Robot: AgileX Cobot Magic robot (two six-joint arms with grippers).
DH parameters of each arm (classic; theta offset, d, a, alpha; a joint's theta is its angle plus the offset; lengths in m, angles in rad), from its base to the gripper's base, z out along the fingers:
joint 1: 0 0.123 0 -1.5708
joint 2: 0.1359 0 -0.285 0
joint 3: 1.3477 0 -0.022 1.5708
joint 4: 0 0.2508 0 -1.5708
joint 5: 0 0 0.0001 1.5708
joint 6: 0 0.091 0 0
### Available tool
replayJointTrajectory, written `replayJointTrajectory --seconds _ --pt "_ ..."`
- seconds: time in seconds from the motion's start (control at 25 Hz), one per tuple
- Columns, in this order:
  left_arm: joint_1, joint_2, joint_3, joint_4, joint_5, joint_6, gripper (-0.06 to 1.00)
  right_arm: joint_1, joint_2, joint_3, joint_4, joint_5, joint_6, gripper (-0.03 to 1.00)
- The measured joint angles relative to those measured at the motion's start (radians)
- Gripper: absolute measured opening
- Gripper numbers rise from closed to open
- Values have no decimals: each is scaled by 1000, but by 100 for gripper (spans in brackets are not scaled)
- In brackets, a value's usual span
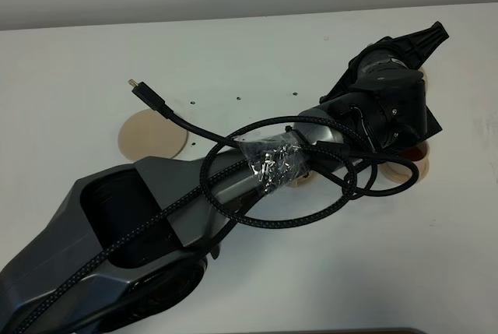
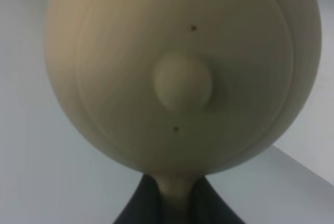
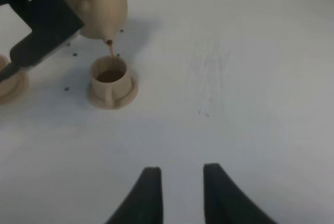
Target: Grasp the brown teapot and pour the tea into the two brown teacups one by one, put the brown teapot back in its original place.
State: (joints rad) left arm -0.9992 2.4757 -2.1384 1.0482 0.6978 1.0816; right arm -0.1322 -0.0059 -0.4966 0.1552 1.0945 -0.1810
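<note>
– Tan and round, that brown teapot (image 3: pixel 96 4): where do you have it?

– You have it in the air over the bench (image 3: pixel 250 78), tipped just above one teacup (image 3: pixel 108 78). Your left tool (image 2: pixel 175 209) is closed on the loop handle, with a dark finger (image 2: pixel 136 211) on either side of it. Your right tool (image 3: pixel 181 182) is spread apart and holds nothing. It sits high over bare bench, well apart from the cups.

– How far along are you?

– Mid-pour, by my judgement. A thin stream of tea (image 3: pixel 110 50) runs from the spout into that teacup, which already shows brown liquid. The other teacup (image 3: pixel 11 85) is cut off at the frame edge, so you cannot tell whether it is filled. The wide saucer (image 1: pixel 152 133) lies bare, well apart from the pot, so the return is not yet done.

– Which way does the pot point?

– Spout down towards the teacup, handle up in the tool's grip. The handle-to-spout axis slopes steeply, and the knobbed lid faces the left wrist camera.
</note>
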Motion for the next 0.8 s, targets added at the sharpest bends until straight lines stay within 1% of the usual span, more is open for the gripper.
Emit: replayJointTrajectory --seconds 0.16,0.52,0.8 --pt "0 0 0 0 -6 3 13 0 0 0 0 0 0 19" --pt "0 0 0 0 -7 49 13 0 0 0 0 0 0 19" --pt "0 0 0 28 -15 53 13 0 0 0 0 0 0 19"
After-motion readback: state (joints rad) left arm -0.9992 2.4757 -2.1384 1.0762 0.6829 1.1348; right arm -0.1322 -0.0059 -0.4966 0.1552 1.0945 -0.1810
